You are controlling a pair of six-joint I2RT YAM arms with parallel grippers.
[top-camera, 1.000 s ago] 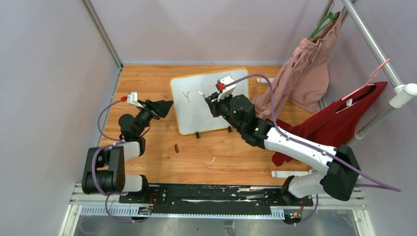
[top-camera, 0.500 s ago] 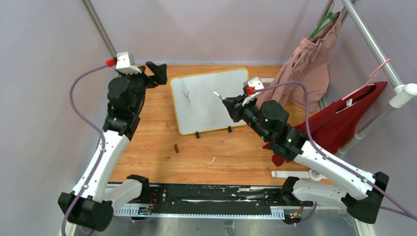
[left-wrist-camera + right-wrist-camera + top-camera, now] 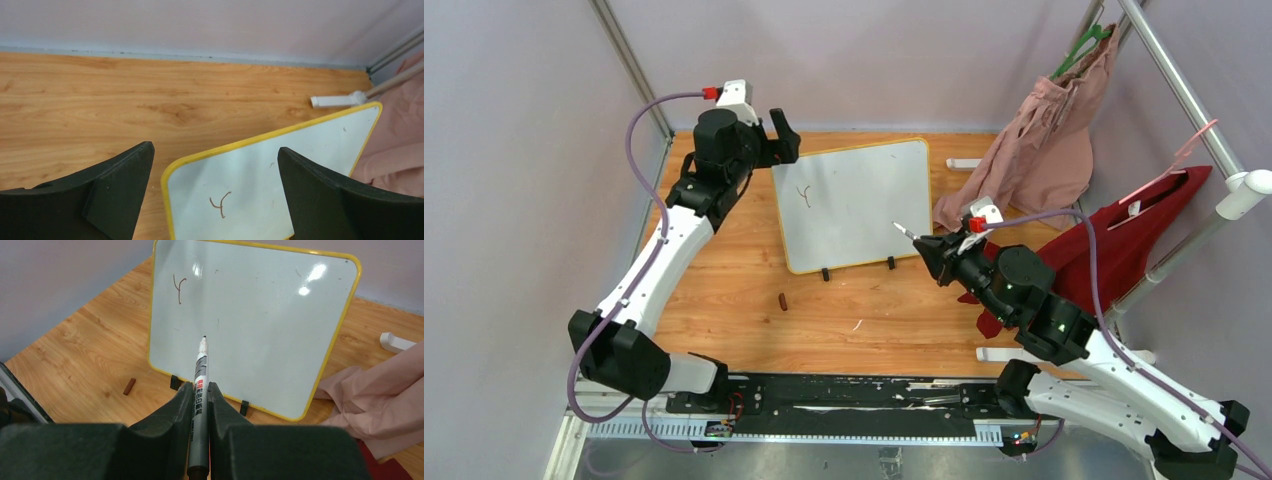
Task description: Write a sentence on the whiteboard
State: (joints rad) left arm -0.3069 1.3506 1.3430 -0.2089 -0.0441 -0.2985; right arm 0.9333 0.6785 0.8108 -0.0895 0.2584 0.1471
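While pale walls (image 3: 874, 60) enclose it, the wooden table (image 3: 884, 310) bears the whiteboard (image 3: 864, 200).

Wooden table (image 3: 844, 310) carries whiteboard (image 3: 864, 205) and, perhaps, a cap (image 3: 783, 301).

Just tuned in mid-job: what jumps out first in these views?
The yellow-framed whiteboard stands at centre, almost bare, with one brown Y-shaped stroke near its upper left. The right gripper is shut on a marker aimed at the board, while the left gripper gapes open at the board's far-left corner.
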